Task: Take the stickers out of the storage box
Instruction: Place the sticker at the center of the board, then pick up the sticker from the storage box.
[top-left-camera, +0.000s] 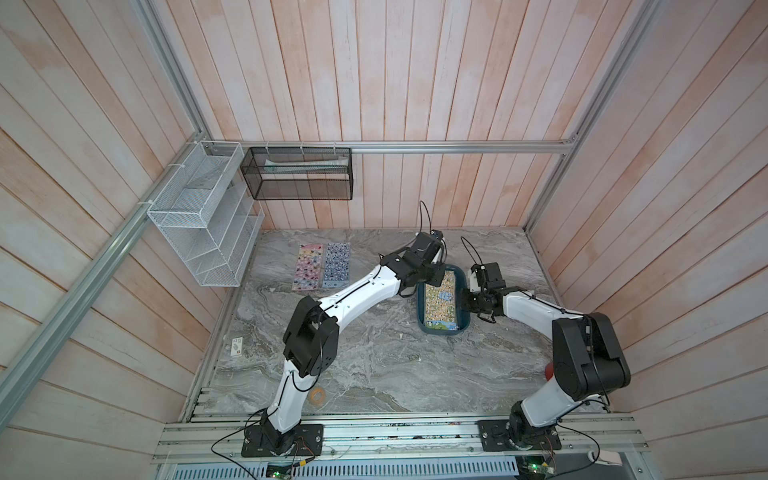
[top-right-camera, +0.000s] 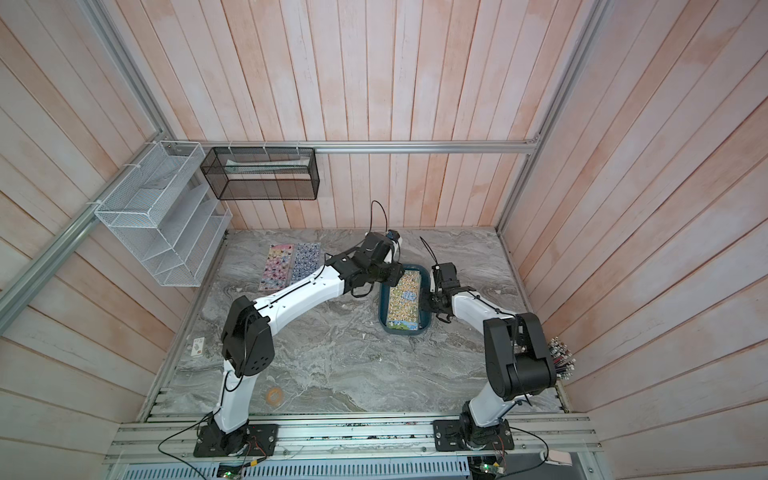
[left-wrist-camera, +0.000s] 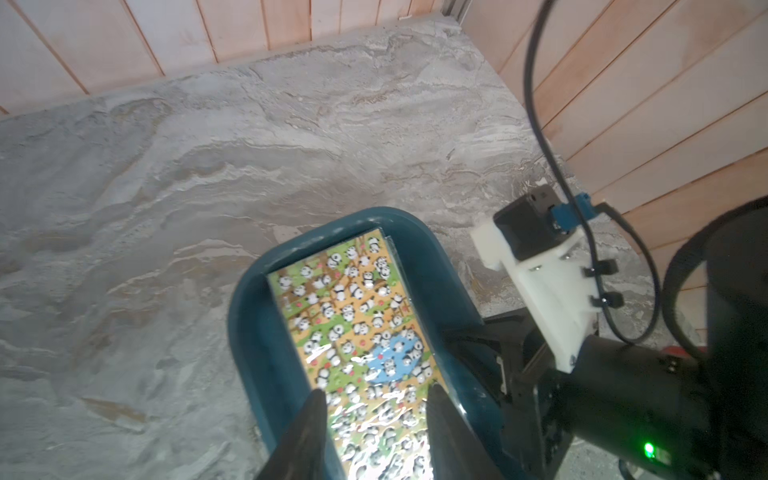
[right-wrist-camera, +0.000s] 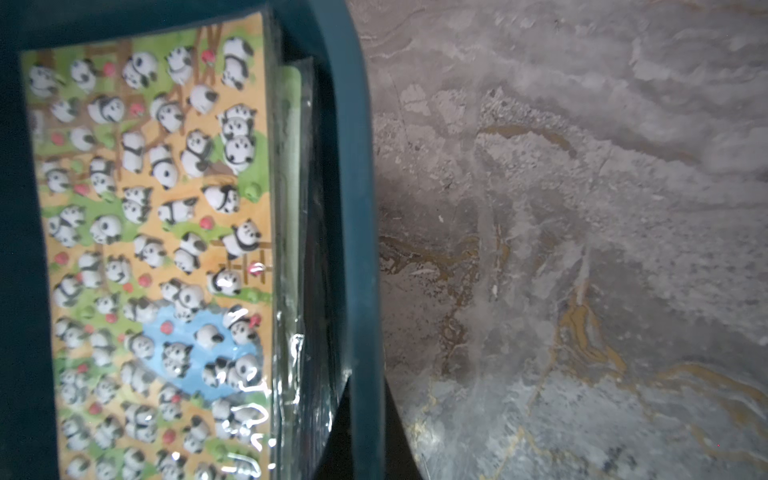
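The storage box (top-left-camera: 419, 308) (top-right-camera: 382, 308) is a dark teal tray right of the table's middle. Stickers lie stacked in it, with a panda sheet (top-left-camera: 441, 303) (left-wrist-camera: 353, 311) (right-wrist-camera: 145, 208) on top and a green sheet edge (right-wrist-camera: 291, 124) showing beneath. A pink sheet (top-left-camera: 307, 266) and a blue sheet (top-left-camera: 336, 265) lie flat on the table at the far left. My left gripper (left-wrist-camera: 376, 392) (top-left-camera: 437, 276) hangs open over the box's far end, its fingertips still well above the panda sheet. My right gripper (right-wrist-camera: 360, 419) (top-left-camera: 466, 301) is shut on the box's right wall (right-wrist-camera: 357, 166).
A white wire rack (top-left-camera: 203, 216) and a black mesh basket (top-left-camera: 297, 174) hang on the walls at the far left. A small white card (top-left-camera: 237, 347) and a tape ring (top-left-camera: 318, 395) lie on the near left of the marble table. The right wrist (left-wrist-camera: 540, 270) stands close beside the box.
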